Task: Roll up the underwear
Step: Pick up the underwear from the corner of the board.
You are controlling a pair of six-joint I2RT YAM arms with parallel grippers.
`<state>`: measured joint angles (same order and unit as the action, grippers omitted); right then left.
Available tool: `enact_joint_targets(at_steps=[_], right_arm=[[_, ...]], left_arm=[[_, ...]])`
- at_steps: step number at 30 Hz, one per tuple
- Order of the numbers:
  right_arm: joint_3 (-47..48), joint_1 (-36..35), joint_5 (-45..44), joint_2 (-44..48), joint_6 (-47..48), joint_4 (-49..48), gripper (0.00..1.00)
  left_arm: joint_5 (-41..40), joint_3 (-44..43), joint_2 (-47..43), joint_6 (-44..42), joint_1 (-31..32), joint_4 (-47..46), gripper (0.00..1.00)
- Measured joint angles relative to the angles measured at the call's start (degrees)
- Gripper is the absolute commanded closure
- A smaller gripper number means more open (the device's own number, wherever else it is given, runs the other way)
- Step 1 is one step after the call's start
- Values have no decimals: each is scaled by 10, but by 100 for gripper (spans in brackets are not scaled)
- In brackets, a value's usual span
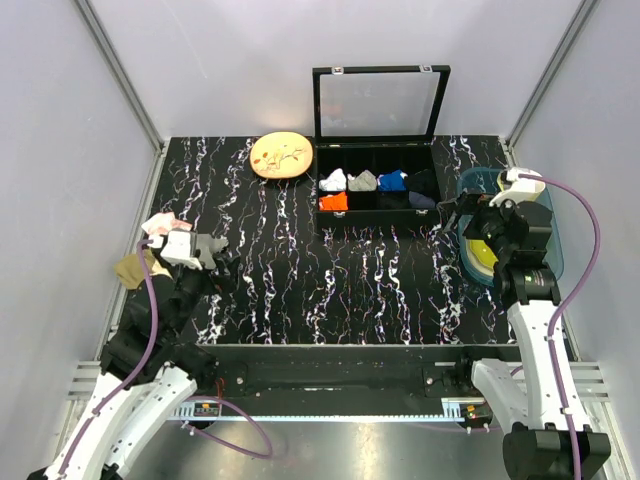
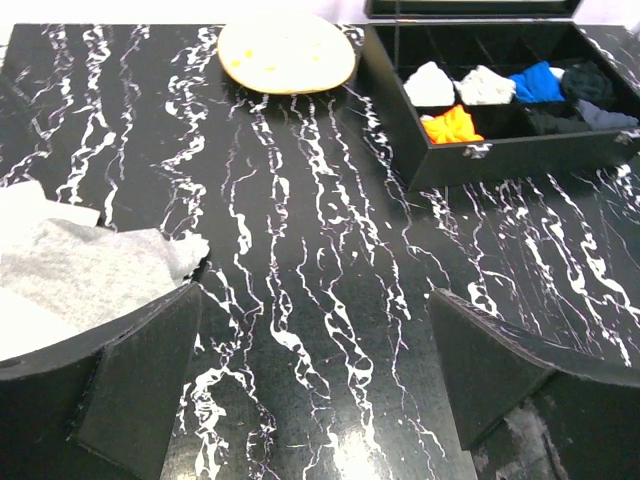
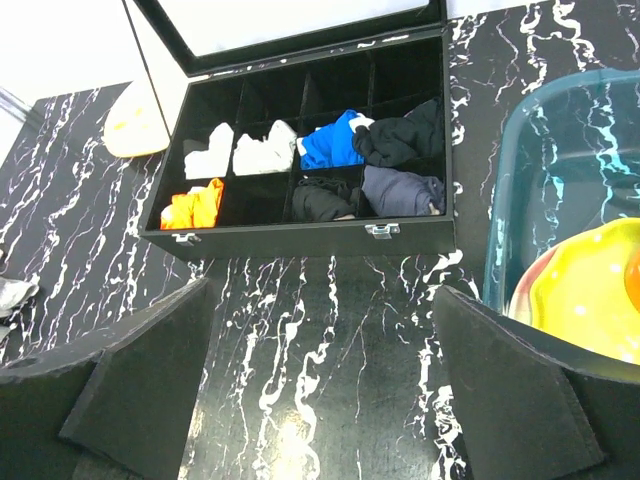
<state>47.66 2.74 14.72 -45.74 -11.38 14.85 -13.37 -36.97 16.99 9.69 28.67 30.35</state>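
Note:
The underwear, a mid-grey soft cloth, lies on the black marble table just left of my left gripper's left finger, partly behind it. A paler cloth lies against its far side. My left gripper is open and empty over bare table; in the top view it sits at the table's left, and the wrist hides part of the underwear there. My right gripper is open and empty, in front of the black box; in the top view it is at the right.
A black compartment box with raised lid holds several rolled cloths at the back. A tan plate lies left of it. A blue bin with a yellow plate stands right. Pink-and-white and olive-tan cloths lie far left.

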Motion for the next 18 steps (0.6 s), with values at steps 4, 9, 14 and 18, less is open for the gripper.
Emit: enact_joint_targets(at_steps=[4, 9, 14, 18], right_arm=[[0, 0, 26, -11, 0, 0, 0], [7, 0, 120, -48, 25, 0, 0], [47, 1, 277, -108, 87, -3, 0], [45, 2, 334, -123, 112, -6, 0]], left_arm=[[-19, 0, 10, 21, -22, 5, 1], [-6, -6, 67, 45, -82, 6, 1], [91, -27, 168, 74, -235, -9, 1], [196, -52, 257, 109, -375, -32, 1]])
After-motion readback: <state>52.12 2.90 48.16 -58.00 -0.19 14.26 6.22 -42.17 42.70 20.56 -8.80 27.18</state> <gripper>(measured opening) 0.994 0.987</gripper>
